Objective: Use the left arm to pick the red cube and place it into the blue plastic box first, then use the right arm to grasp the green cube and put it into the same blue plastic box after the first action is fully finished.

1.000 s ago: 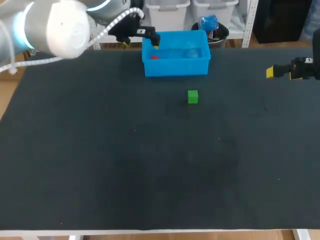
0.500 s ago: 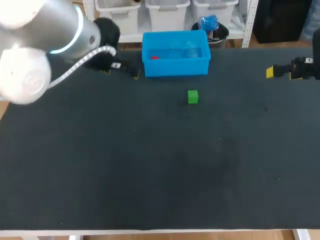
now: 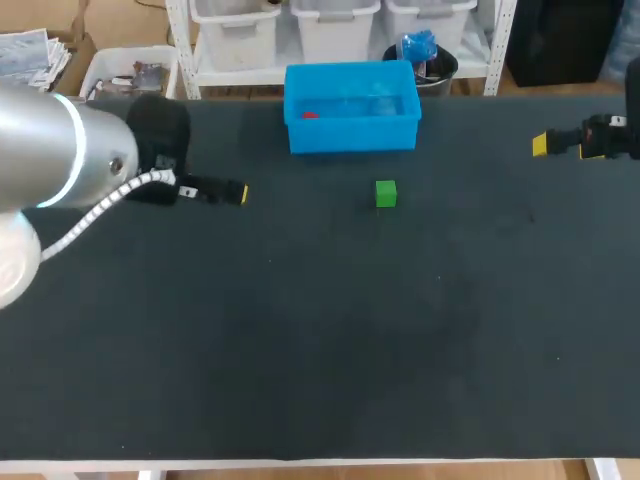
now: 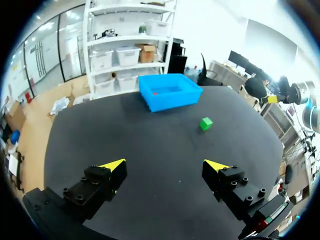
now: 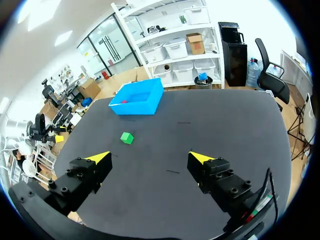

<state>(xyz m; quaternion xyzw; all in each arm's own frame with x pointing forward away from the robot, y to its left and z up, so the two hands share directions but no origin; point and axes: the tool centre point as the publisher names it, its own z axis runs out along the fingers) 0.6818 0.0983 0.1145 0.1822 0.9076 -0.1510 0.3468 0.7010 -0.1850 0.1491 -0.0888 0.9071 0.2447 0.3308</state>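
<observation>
The red cube [image 3: 309, 114] lies inside the blue plastic box [image 3: 352, 134] at the table's far middle, toward the box's left end; it also shows in the box [image 4: 170, 92] in the left wrist view. The green cube [image 3: 386, 194] sits on the black table a little in front of the box, seen too as a green cube [image 5: 127, 137] ahead of the right gripper. My left gripper [image 3: 238, 193] hangs open and empty over the table's left part, well left of the green cube. My right gripper [image 3: 541, 144] stays open and empty at the far right edge.
The black table top [image 3: 320, 330] stretches wide in front of the cubes. Nothing else stands on it.
My left arm has drawn back from over the blue box, leftward and toward the front, leaving the red cube in the box. The right arm and green cube have not moved.
</observation>
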